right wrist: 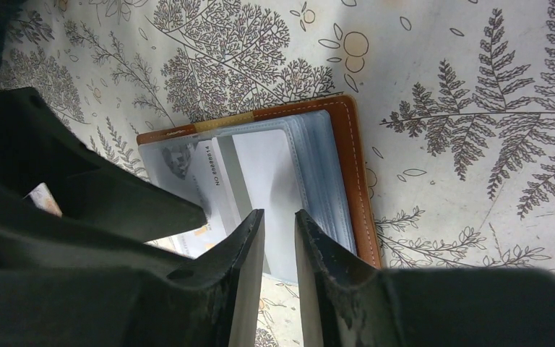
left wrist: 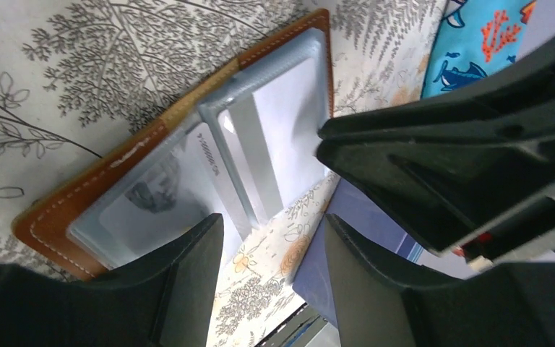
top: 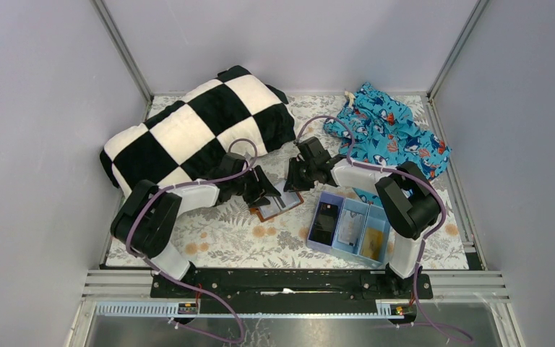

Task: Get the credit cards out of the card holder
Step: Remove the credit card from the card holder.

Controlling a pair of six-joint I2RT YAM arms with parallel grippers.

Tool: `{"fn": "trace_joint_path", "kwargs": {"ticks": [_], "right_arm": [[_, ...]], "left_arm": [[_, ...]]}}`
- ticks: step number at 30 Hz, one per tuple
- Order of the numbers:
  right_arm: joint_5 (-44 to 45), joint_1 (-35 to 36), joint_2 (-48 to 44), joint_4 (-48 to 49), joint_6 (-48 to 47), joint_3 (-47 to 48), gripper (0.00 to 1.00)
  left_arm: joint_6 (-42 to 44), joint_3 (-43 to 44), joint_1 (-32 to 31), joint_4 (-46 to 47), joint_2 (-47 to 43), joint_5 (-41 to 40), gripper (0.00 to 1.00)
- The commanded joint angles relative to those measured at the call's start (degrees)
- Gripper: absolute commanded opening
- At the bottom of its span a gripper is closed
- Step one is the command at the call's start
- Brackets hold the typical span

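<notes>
The card holder [top: 278,206] lies open on the patterned table, brown leather round grey-blue pockets [right wrist: 318,173]. A pale card [left wrist: 152,202] with a faint portrait and printed digits sits in its left pocket. My left gripper [left wrist: 271,224] hangs open just over the holder's near edge, nothing between its fingers. My right gripper [right wrist: 279,213] hovers over the holder's other half, jaws a narrow gap apart and empty. The two grippers [top: 266,191] [top: 294,182] are close together. An orange-gold card [top: 373,242] and a pale card [top: 350,225] lie in the light blue tray [top: 336,194].
The tray stands right of the holder and also holds a black blocky item [top: 325,223]. A black-and-white checkered pillow [top: 195,134] lies at the back left, touching the left arm. A blue patterned cloth [top: 390,134] is at the back right.
</notes>
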Motion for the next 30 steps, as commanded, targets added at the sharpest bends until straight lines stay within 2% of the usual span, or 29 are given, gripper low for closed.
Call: {"fn": "trace_joint_path", "kwargs": {"ticks": [1, 6, 18, 24, 30], "right_arm": [[0.5, -0.4, -0.1, 0.5, -0.8, 0.7, 0.30], [1.1, -0.7, -1.0, 0.6, -1.0, 0.2, 0.31], [1.9, -0.9, -0.9, 1.4, -1.0, -1.2, 0.31], [-0.2, -1.0, -0.5, 2.5, -0.5, -2.0, 0.30], [-2.6, -1.0, -0.6, 3.8, 0.3, -3.3, 0.30]], "left_arm": [[-3.3, 0.9, -0.1, 7.0, 2.3, -0.1, 0.58], [-4.5, 0.4, -0.2, 9.8, 4.3, 0.0, 0.55], [-5.4, -0.2, -0.8, 9.8, 6.5, -2.4, 0.49], [-7.3, -3.2, -1.4, 16.4, 7.8, -1.7, 0.45], [-6.8, -4.5, -1.4, 16.2, 6.8, -2.7, 0.44]]}}
